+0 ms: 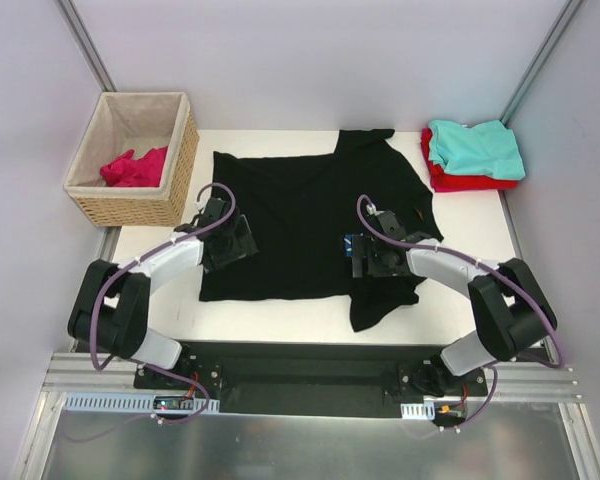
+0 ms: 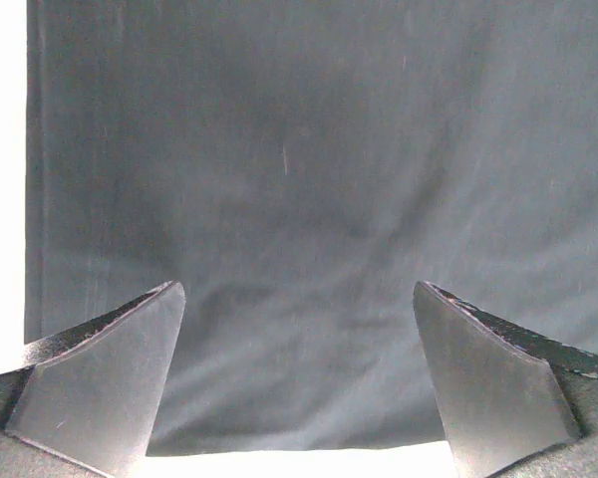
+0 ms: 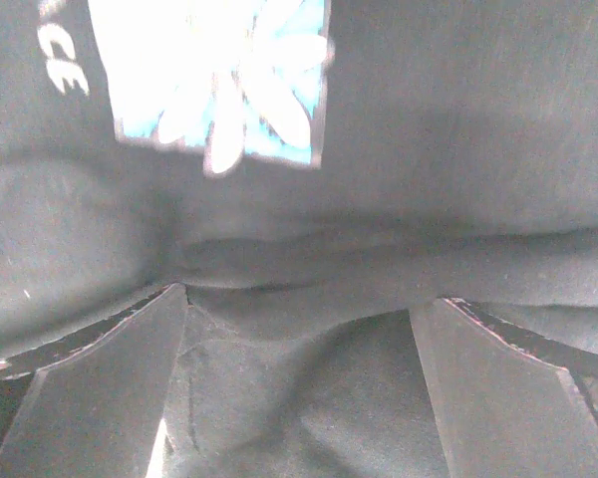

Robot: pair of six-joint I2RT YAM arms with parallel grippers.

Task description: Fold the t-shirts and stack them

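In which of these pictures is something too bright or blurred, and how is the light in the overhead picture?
Top view: even light, sharp edges, no glare. Left wrist view: the table beside the black shirt is burnt out to white, and the cloth looks greyish. Right wrist view: the print on the shirt is overexposed and blurred; the white letters beside it are soft too.

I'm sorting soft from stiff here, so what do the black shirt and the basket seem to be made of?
Black shirt: soft matte cloth, probably a cotton knit; it lies limp with shallow wrinkles. Basket: tan woven wicker, the weave showing on its outer walls, with a beige lining that looks like fabric.
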